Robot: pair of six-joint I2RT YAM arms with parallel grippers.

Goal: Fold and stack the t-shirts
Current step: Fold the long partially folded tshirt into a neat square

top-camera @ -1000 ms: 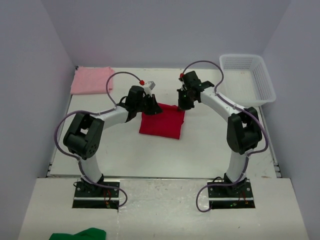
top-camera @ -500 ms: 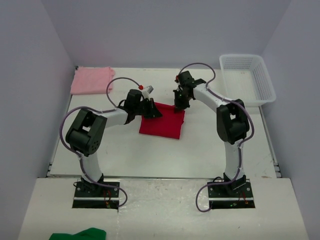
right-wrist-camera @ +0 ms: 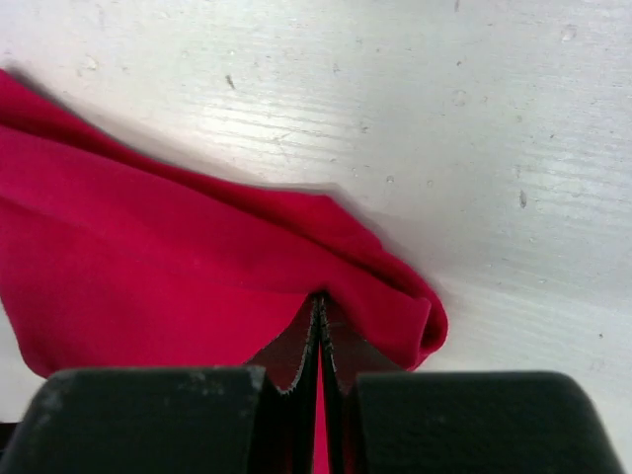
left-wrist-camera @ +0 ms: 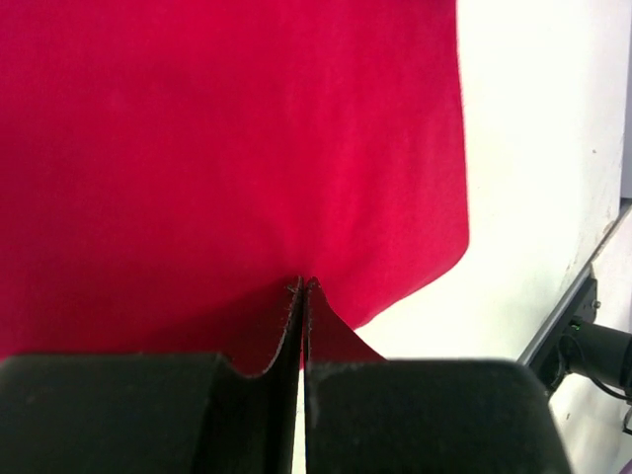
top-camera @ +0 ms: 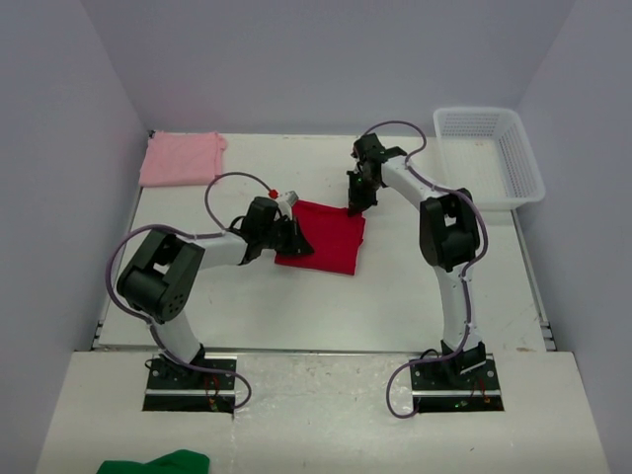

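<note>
Left claw (left-wrist-camera: 301, 286) and right claw (right-wrist-camera: 318, 301) pinch the red t-shirt (top-camera: 331, 242); pink t-shirt (top-camera: 181, 158), basket (top-camera: 489, 148) apart.

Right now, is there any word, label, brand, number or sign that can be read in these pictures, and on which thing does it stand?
None can be read in any view.
The red t-shirt, the pink t-shirt, the white basket and the green cloth show no writing.
</note>
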